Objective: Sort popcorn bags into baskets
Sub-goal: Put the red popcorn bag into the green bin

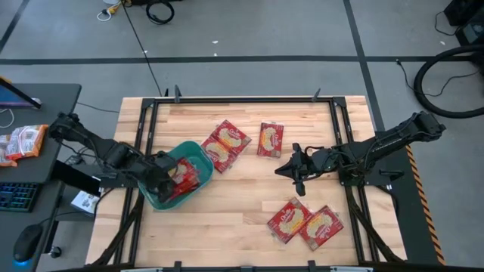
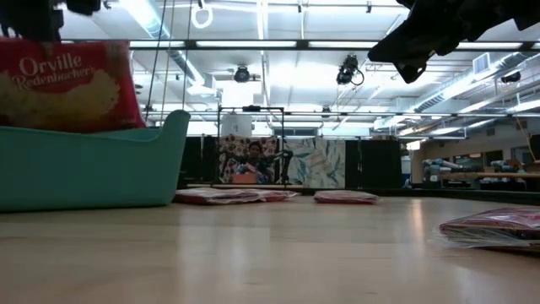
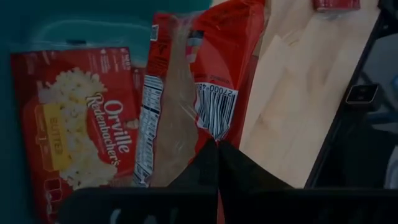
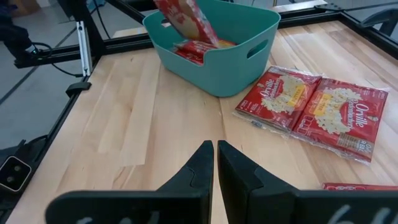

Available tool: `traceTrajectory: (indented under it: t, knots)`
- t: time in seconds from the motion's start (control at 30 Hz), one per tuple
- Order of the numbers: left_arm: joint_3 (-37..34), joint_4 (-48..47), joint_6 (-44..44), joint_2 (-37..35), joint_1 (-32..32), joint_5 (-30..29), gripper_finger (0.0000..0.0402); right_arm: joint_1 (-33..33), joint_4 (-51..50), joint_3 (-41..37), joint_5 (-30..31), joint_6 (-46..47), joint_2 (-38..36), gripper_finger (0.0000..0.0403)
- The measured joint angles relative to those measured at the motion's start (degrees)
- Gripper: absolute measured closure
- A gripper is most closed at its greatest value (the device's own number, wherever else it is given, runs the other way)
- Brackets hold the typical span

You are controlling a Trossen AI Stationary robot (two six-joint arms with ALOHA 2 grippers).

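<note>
A: We log the left gripper [image 1: 168, 175] first, over the tub [image 1: 198, 155]. Its fingers are pressed together on a bag [image 3: 186, 93], which hangs edge-down inside the tub, barcode side facing the wrist camera.

B: Agreed. Long axis of that bag runs roughly upright, slightly tilted; in the right wrist view it sticks up past the rim [image 4: 183, 18]. Another bag [image 3: 81, 118] lies flat on the tub floor just beside it, picture side up.

A: So the drop is straight down, we judge. Nothing between bag and floor but that flat one.

B: Right gripper [image 1: 295, 170] hangs above bare wood near table centre, fingers closed to a hairline gap, holding nothing.

A: Nearest loose stock to it: one bag [image 1: 270, 139] just up-table, and a touching pair [image 1: 308, 222] toward the near edge. An overlapping pair [image 1: 224, 145] lies just beside the tub, closer to the left arm.

B: The right wrist view shows those two [image 4: 311, 109] side by side, long axes angled across the planks.

A: Materials: bags are glossy red film, crinkled, flat and limp, cream centre. Tub is smooth teal plastic, rounded corners, a handle slot in the wall. Table [image 1: 227, 219] is pale butcher-block.

B: Thin film flat on wood, so we expect edge pickups to be fiddly.
</note>
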Motion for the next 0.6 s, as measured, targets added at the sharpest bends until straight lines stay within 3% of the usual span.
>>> traceTrajectory:
  t: [0.2,0.6]
  knots:
    - [-7.7,7.6,1.6,-6.9,5.0,5.6,0.0401,0.0,0.0,0.0,0.0,-0.2,0.0,0.0376]
    - [-11.2,2.3,6.1,-11.8,12.9,8.5,0.0394,0.0,0.0,0.0,0.0,-0.2,0.0,0.0376]
